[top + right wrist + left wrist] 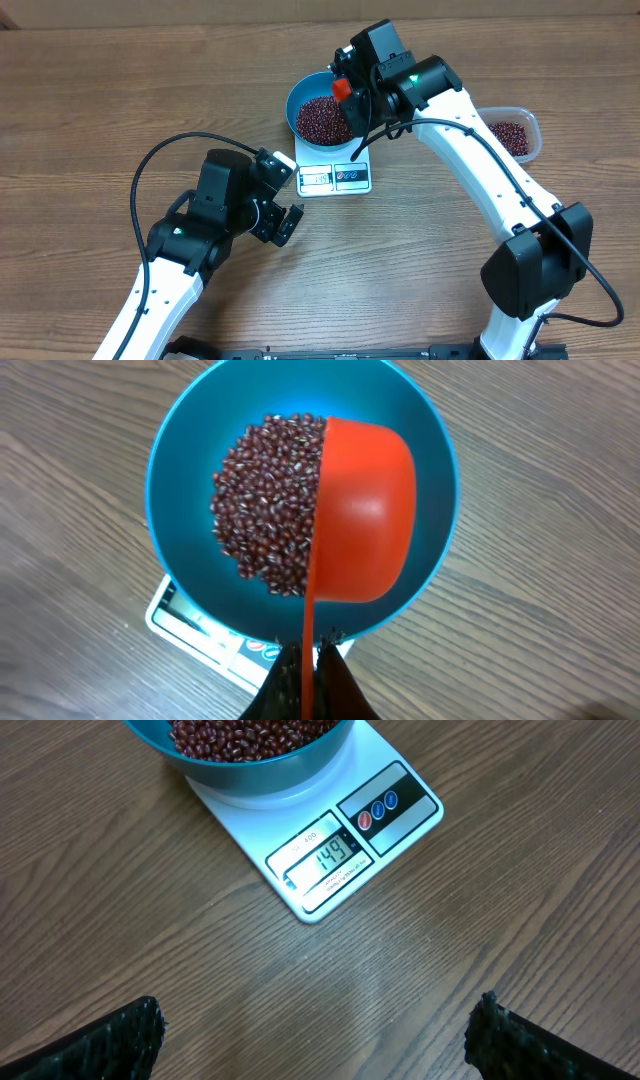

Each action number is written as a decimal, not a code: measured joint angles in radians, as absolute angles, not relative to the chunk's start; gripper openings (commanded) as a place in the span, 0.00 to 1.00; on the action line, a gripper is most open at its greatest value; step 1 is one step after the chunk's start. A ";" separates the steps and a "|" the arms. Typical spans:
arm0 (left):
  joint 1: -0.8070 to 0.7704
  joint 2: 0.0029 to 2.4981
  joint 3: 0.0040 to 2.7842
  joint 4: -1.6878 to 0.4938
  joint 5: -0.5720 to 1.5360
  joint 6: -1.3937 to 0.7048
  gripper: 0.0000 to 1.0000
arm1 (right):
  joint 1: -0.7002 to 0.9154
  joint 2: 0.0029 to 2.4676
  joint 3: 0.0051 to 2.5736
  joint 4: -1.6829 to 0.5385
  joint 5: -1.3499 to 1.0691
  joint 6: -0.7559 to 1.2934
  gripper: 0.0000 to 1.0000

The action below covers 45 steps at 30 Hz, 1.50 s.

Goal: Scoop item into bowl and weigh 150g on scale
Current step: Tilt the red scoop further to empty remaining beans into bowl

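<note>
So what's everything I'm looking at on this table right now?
round bright blue plastic bowl: one, blue, on the scale
small red-brown beans: many, dark red, heaped in the bowl; more in the tub
flat white kitchen scale: one, white, mid-table, display reads 149
orange-red plastic scoop: one, tipped over the bowl
clear plastic tub: one, clear, right of the scale
wooden table: one, brown, beneath all
left gripper: one, black, open, empty
right gripper: one, black, shut on the scoop's handle
</note>
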State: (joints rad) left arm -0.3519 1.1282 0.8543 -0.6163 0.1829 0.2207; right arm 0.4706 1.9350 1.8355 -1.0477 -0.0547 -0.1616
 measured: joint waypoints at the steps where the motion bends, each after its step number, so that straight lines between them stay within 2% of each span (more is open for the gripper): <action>1: -0.352 1.128 0.854 -0.616 0.183 0.221 1.00 | 0.470 1.935 1.835 -1.047 -0.066 -0.162 0.04; 13: -0.352 1.128 0.854 -0.616 0.183 0.221 1.00 | 0.419 1.935 1.835 -1.047 -0.188 -0.160 0.04; 35: -0.352 1.128 0.854 -0.616 0.183 0.220 0.99 | 0.422 1.935 1.835 -1.047 -0.184 -0.161 0.04; 45: -0.352 1.128 0.854 -0.616 0.183 0.221 1.00 | 0.388 1.934 1.835 -1.048 -0.397 -0.161 0.04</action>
State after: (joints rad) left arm -0.3519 1.1282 0.8543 -0.6163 0.1829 0.2207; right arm 0.3878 1.9343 1.8355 -1.0481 -0.3965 -0.1608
